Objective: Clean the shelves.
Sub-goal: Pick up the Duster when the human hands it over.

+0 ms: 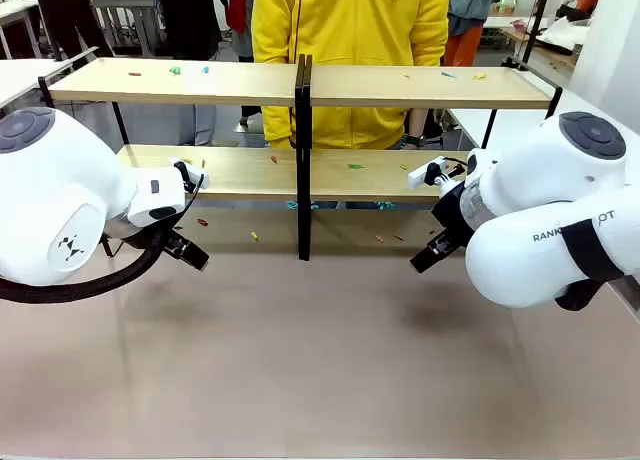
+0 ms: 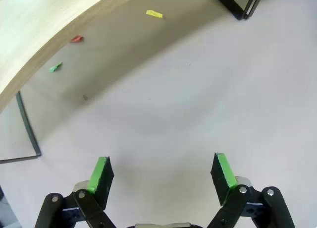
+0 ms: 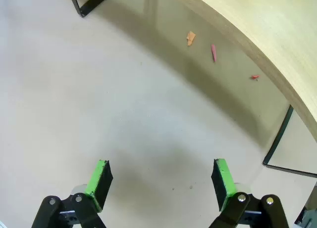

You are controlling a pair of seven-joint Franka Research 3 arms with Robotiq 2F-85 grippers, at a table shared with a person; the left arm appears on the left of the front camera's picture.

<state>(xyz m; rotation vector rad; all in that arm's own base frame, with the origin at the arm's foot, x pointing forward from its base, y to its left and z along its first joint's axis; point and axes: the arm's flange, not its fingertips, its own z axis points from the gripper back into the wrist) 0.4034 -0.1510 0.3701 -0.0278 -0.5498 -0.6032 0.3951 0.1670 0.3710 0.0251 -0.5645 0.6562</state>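
The shelves (image 1: 400, 85) stand across the far half of the table, two light-wood boards in a black frame with a centre post (image 1: 303, 160). Small coloured scraps lie on both boards and on the table under them. My left gripper (image 1: 188, 250) hangs low before the lower board's left part; my right gripper (image 1: 430, 252) does the same on the right. In the left wrist view my left gripper (image 2: 162, 173) is open over bare table, with yellow (image 2: 154, 13), red (image 2: 76, 38) and green (image 2: 55, 67) scraps ahead. My right gripper (image 3: 161, 178) is open too, facing orange (image 3: 190, 37) and red (image 3: 213, 52) scraps.
A person in a yellow top (image 1: 350, 40) stands right behind the shelves. The thin black frame legs (image 3: 277, 143) and the post's foot (image 2: 242, 2) rest on the table (image 1: 320, 380). The lower board's edge (image 2: 39, 25) overhangs the scraps.
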